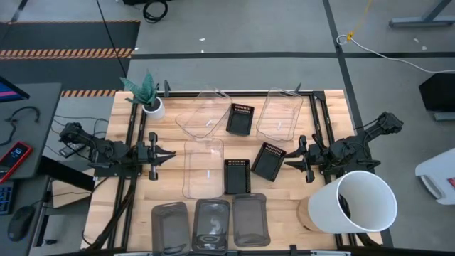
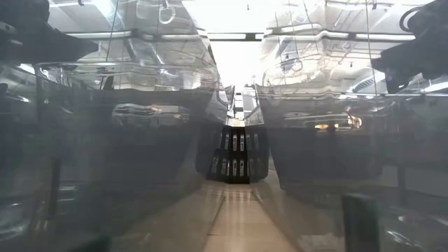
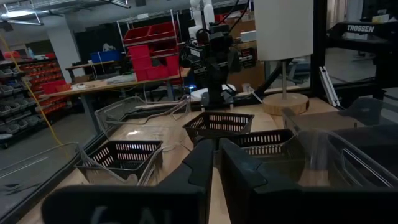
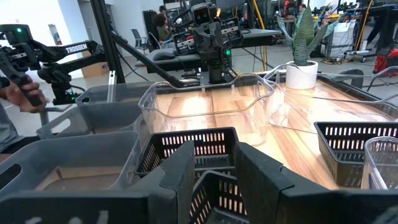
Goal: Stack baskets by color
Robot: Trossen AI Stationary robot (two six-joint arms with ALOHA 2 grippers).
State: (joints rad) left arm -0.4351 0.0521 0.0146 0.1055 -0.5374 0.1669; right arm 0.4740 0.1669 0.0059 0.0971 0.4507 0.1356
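Observation:
Three clear baskets lie on the table: one at far centre, one at far right, one in the middle. Three black slotted baskets sit singly between them. Three smoky grey baskets stand side by side along the near edge. My left gripper hangs at the table's left side, level and shut, holding nothing. My right gripper hangs at the right side, level and open, just short of a black basket.
A lamp with a big white shade stands at the near right corner. A small white plant pot is at the far left. Black frame rails run along both table sides. A person's hand shows beyond the table's edge.

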